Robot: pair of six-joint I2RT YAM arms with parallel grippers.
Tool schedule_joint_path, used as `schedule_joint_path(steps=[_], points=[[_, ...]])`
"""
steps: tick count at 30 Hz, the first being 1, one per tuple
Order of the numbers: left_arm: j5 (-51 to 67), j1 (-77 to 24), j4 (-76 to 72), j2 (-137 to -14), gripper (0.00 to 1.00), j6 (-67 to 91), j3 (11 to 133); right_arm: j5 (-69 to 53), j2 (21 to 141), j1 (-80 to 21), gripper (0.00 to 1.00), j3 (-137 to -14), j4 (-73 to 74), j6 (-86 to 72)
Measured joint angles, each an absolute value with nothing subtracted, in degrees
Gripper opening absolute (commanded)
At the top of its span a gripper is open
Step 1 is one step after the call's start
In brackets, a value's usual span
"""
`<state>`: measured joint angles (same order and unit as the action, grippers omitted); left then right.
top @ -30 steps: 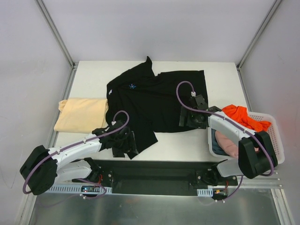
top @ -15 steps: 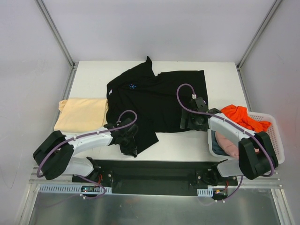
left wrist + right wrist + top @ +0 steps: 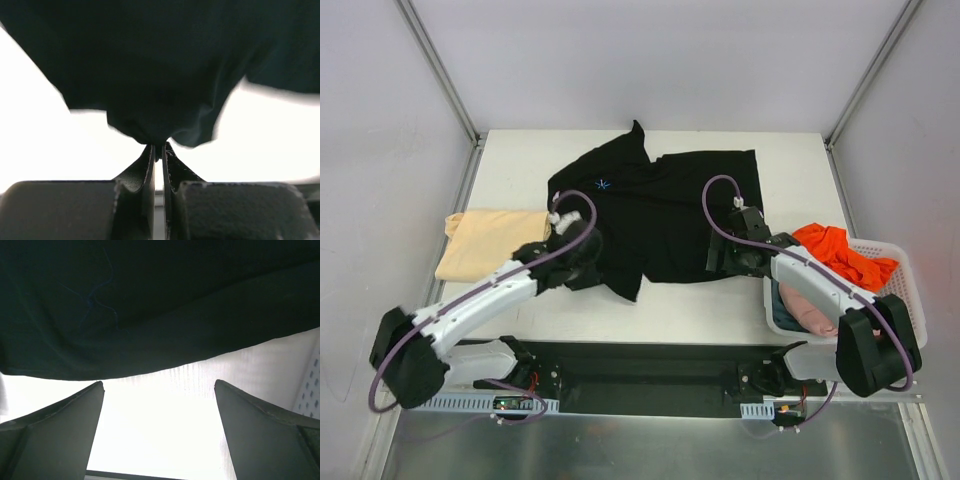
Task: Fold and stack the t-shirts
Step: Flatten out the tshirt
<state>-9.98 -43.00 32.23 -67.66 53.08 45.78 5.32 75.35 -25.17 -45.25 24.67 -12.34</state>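
So from the wrist cam, the left gripper (image 3: pixel 159 150) is pinched right down on a bunched-up bit of the black t-shirt (image 3: pixel 165 65), jaws basically touching with just a sliver of light between them lower down. The fabric gathers into a little point where it goes into the tips, then fans out upward and fills nearly the whole top of the view, with a few soft folds on the right side. Either side of the pinch you get the table (image 3: pixel 45 145), totally blown-out white. The gripper's dark body runs along the bottom edge.
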Motion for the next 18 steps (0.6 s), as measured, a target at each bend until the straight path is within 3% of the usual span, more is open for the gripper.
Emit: schedule_joint_path(steps=[7, 18], points=[[-24.21, -25.67, 34.63, -51.29, 0.00, 48.27, 54.00, 5.37, 72.99, -24.99, 0.97, -45.25, 24.80, -12.36], [-30.96, -17.52, 39.05, -47.64, 0.00, 46.24, 55.51, 4.93, 73.38, -24.99, 0.97, -45.25, 26.39, -12.69]])
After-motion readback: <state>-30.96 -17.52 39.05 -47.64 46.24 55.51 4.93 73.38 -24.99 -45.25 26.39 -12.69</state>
